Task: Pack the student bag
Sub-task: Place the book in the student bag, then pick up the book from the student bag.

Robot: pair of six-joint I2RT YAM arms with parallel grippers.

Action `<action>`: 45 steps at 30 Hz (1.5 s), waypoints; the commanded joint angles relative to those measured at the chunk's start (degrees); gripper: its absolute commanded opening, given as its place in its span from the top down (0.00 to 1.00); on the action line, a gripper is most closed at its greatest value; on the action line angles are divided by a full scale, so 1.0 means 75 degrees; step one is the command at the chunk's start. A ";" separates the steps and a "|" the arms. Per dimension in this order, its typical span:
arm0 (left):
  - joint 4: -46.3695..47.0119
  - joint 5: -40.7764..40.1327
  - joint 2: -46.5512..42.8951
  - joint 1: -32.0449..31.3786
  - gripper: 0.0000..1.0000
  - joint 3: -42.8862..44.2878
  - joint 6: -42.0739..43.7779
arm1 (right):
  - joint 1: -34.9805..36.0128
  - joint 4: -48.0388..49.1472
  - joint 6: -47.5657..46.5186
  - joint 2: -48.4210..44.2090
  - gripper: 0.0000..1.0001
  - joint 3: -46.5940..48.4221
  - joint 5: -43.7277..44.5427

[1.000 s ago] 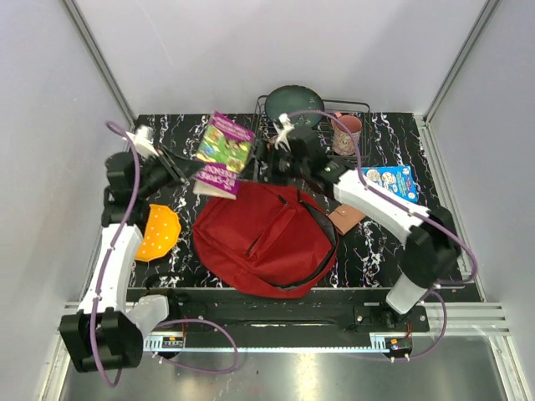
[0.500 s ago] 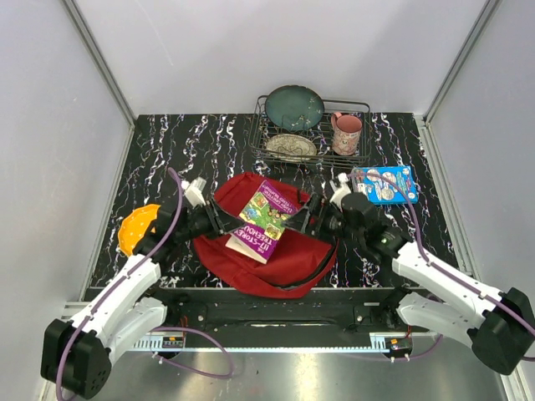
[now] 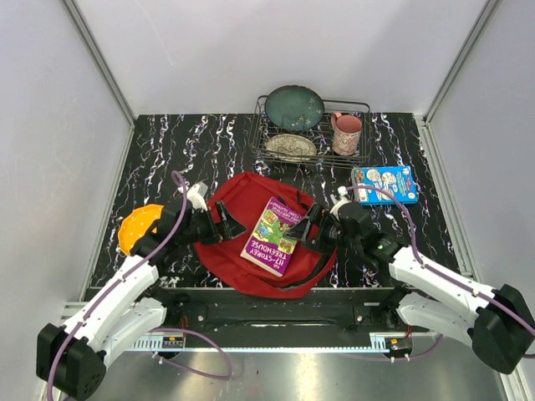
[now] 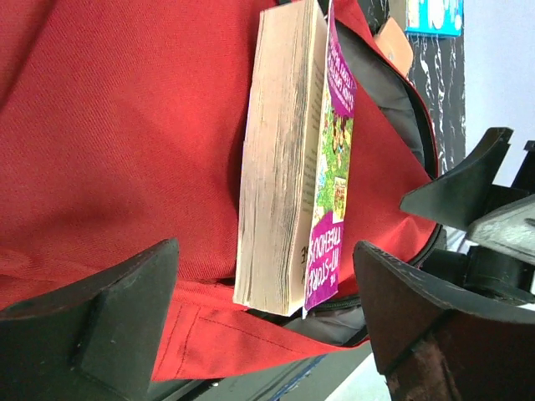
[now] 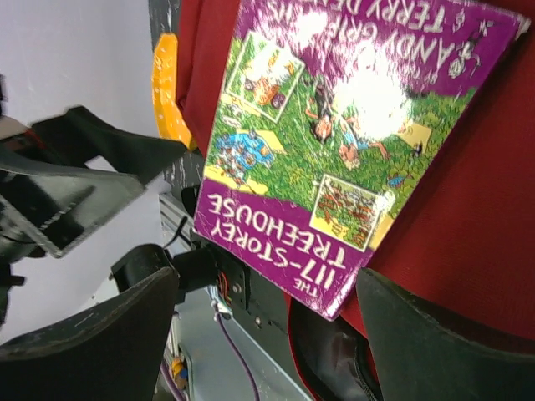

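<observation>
- Student bag (image 3: 257,194): red; lies flat on the marbled black table (image 3: 167,150), at the middle of its near edge, between both arms
- Book (image 3: 274,236): purple and green cover; rests cover-up on top of the student bag; held by neither arm
- Left gripper (image 3: 229,226): fingers spread wide; low over the bag, just left of the book
- Right gripper (image 3: 314,224): fingers spread wide; just right of the book
- Dish rack (image 3: 311,134): at the far edge; holds a plate and a pink mug (image 3: 346,132)
</observation>
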 commanded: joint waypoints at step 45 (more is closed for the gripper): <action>0.1214 -0.0214 0.3204 -0.2283 0.73 0.0693 0.0880 | 0.0971 0.5299 0.1099 0.2454 0.23 -0.0692 0.0097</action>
